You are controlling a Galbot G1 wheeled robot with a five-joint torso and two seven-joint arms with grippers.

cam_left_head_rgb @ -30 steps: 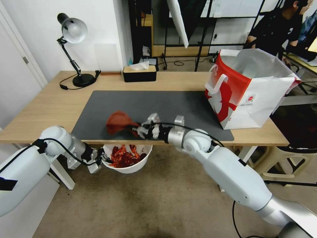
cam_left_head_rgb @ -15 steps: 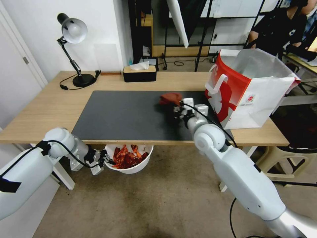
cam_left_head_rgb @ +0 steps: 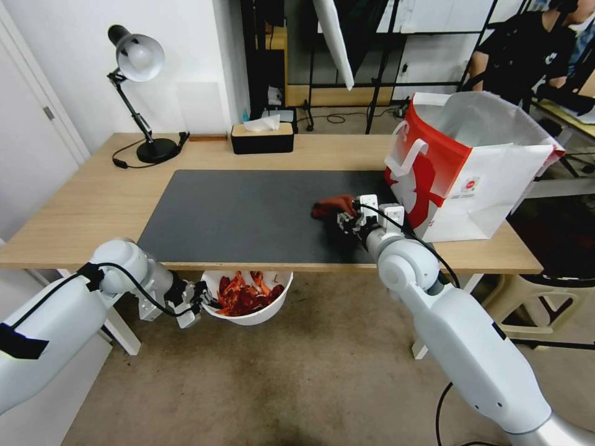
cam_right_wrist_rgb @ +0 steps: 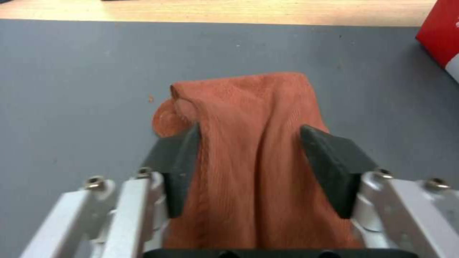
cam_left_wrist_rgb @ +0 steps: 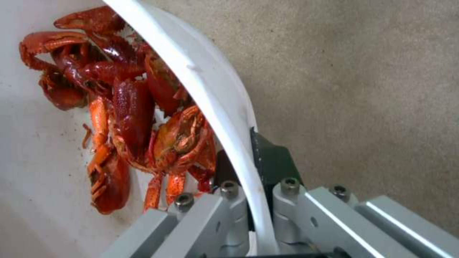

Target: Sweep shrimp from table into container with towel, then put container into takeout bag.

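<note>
The left gripper (cam_left_head_rgb: 201,297) is clamped on the rim of the container (cam_left_head_rgb: 257,316), one finger inside the wall and one outside, as the left wrist view shows (cam_left_wrist_rgb: 249,200). It holds the container in the air just below the near edge of the table (cam_left_head_rgb: 93,204), under the mat (cam_left_head_rgb: 248,210), at about 7 o'clock from the mat's centre. The shrimp (cam_left_head_rgb: 245,296) lie piled inside the container, just beside the inner finger (cam_left_wrist_rgb: 138,118).

The right gripper (cam_left_head_rgb: 341,217) sits low over the mat at about 3 o'clock from its centre, near the bag (cam_left_head_rgb: 471,167). The towel (cam_left_head_rgb: 331,205) lies bunched between its fingers (cam_right_wrist_rgb: 177,161), which stand apart on either side of the cloth (cam_right_wrist_rgb: 249,143) rather than pinching it flat. The towel's free end spills onto the mat toward 9 o'clock from the gripper. The bag stands upright and open at the table's right end, well apart from the container.
</note>
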